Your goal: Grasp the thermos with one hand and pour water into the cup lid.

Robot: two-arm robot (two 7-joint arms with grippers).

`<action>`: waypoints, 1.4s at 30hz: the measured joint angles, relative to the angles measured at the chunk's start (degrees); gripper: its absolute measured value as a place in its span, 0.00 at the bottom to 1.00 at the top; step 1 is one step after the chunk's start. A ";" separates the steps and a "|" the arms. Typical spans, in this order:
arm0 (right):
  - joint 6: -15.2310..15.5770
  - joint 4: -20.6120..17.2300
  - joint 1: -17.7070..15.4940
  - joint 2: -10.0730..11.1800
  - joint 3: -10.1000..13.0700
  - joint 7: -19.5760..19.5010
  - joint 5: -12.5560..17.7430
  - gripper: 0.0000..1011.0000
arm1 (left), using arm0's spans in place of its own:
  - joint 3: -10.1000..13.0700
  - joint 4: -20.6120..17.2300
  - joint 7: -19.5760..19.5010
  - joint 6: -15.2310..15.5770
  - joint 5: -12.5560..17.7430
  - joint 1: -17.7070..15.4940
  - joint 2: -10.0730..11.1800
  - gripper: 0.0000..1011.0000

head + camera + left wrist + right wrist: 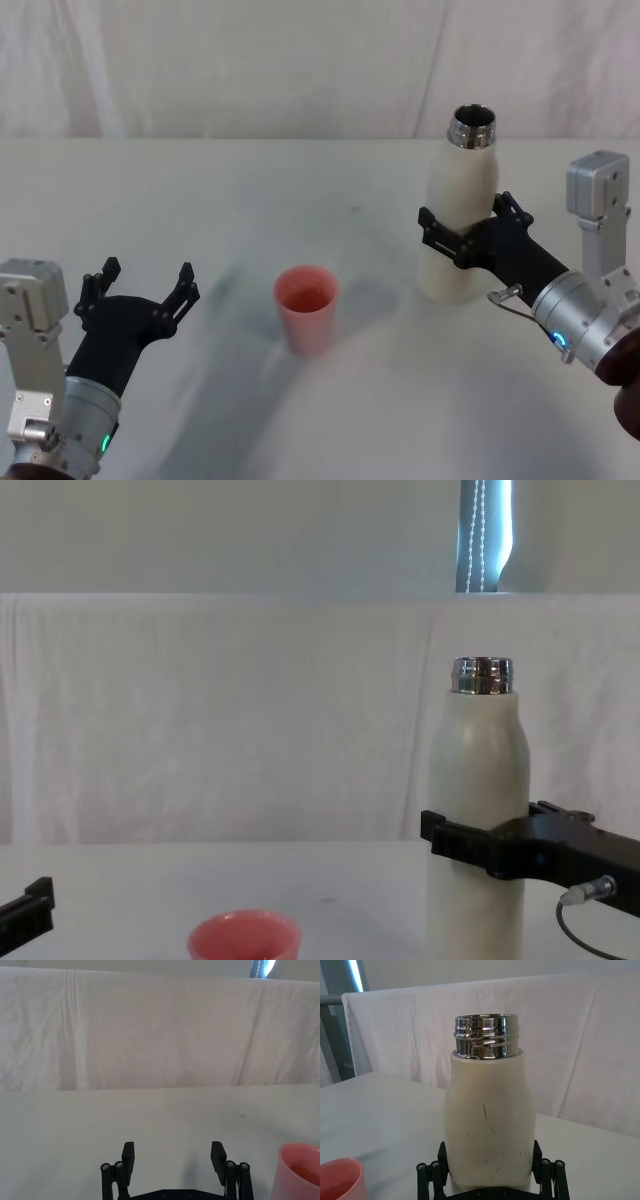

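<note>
The cream-white thermos (462, 180) stands upright at the right of the table, its chrome neck (486, 1036) uncapped. My right gripper (468, 228) is shut on the thermos at mid-height, one black finger (439, 1162) pressed against each side. The salmon-pink cup lid (306, 305) stands upright near the table's middle, to the left of the thermos and apart from it. My left gripper (140, 288) hovers open at the near left, with nothing between its fingers; the cup lid (299, 1172) lies just off to its right.
A white cloth hangs as a backdrop (250, 710) behind the table. Bare table lies between the cup lid and the thermos and all around the left gripper.
</note>
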 joint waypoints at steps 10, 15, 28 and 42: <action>-1.86 1.92 0.15 -0.15 -0.43 0.09 0.33 0.95 | 0.00 0.00 0.00 0.00 0.00 0.00 0.00 0.99; -2.41 2.46 0.15 -0.32 -0.53 0.08 0.46 0.95 | 0.00 0.00 0.00 0.00 0.00 0.00 0.00 0.99; -3.72 2.94 -0.17 -0.61 -0.53 0.04 0.86 0.95 | 0.00 0.00 0.00 0.00 0.00 0.00 0.00 0.99; -3.90 3.10 -0.23 -0.50 -0.68 0.08 0.68 0.95 | 0.00 0.00 0.00 0.00 0.00 0.00 0.00 0.99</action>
